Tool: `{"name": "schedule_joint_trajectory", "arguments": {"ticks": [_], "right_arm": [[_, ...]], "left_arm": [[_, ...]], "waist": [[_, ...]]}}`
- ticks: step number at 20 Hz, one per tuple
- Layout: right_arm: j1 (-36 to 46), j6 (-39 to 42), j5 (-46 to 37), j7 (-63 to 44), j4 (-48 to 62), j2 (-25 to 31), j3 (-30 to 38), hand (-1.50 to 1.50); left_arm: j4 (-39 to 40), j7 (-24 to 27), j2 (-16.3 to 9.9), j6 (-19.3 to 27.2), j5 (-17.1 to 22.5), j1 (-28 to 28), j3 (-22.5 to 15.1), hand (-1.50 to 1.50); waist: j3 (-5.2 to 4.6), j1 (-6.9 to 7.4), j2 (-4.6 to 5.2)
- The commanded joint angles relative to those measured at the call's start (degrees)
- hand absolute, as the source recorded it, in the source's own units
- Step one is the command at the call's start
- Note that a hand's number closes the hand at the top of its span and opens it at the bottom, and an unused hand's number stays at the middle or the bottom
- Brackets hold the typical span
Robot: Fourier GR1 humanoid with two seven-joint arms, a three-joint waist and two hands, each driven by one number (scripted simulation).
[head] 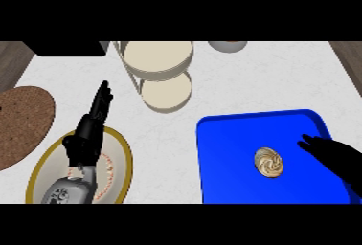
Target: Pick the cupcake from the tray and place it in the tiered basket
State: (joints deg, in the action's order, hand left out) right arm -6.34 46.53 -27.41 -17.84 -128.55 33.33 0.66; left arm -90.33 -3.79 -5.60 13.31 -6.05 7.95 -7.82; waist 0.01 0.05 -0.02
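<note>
- Our black right hand is over the right part of the flat blue rectangular tray, with fingers that look relaxed and apart; it pinches nothing.
- The small round cupcake with a beige swirl on top sits on the tray, near the fingertips but apart from them.
- We judge that a low sideways approach can push the cupcake along the smooth tray or tip it, instead of closing around it.
- The cream-coloured tiered basket with two round levels stands far at the top, so the carry is long. We think the cupcake can hit the upper level's rim, or slip if only the soft top is held.
- Our black left hand rests open, fingers up, above the white plate with a gold rim, away from this path.
</note>
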Motion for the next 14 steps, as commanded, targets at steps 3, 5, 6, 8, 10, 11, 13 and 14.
{"name": "schedule_joint_trajectory", "arguments": {"ticks": [3, 5, 6, 8, 10, 11, 13, 14], "right_arm": [[-0.7, -3.2, -10.7, 10.0, 1.7, 1.4, -3.2, -1.50], [0.3, -1.2, -9.8, 10.2, 1.7, 0.9, -1.1, -1.50], [-0.8, -7.4, -17.6, 9.4, 3.5, -2.3, -9.5, -1.50], [-2.0, -5.5, -16.3, 9.9, 1.4, -2.5, -4.5, -1.50], [-3.5, -7.7, -18.9, 10.2, 2.4, -3.1, -4.6, -1.50], [1.5, -6.5, -18.4, 8.0, 5.9, -4.0, -4.1, -1.50], [-2.0, -10.1, -18.7, 14.1, 9.5, -1.9, -0.2, -1.50], [-3.6, -11.8, -21.9, 13.2, 9.1, -4.3, -3.9, -1.50]], "left_arm": [[3.0, 3.1, 0.6, -1.3, 0.4, 0.1, 1.3, 0.00], [3.3, 0.8, 0.9, -1.1, -0.6, 3.4, 1.9, 0.00], [3.1, 1.9, 3.8, 1.3, -2.3, 1.2, -1.1, 0.00], [0.4, 2.0, 1.7, -1.2, -0.9, -1.6, 0.6, 0.00], [-0.7, 3.3, 0.4, -2.0, 0.1, -2.2, 2.5, 0.00], [2.1, 2.8, 2.4, -1.3, -0.7, -0.9, 0.9, 0.00], [-0.9, -1.2, 0.4, -2.3, -0.2, 0.5, 2.7, 0.00], [4.8, 4.0, 2.6, -0.3, -1.9, 1.5, 2.2, 0.00]], "waist": [[0.01, -0.22, 0.03], [-0.01, -0.26, 0.01], [0.01, -0.11, 0.03], [-0.01, -0.18, -0.03], [-0.01, -0.19, -0.03], [-0.02, -0.05, 0.04], [0.01, -0.20, -0.01], [0.00, -0.33, 0.03]]}}
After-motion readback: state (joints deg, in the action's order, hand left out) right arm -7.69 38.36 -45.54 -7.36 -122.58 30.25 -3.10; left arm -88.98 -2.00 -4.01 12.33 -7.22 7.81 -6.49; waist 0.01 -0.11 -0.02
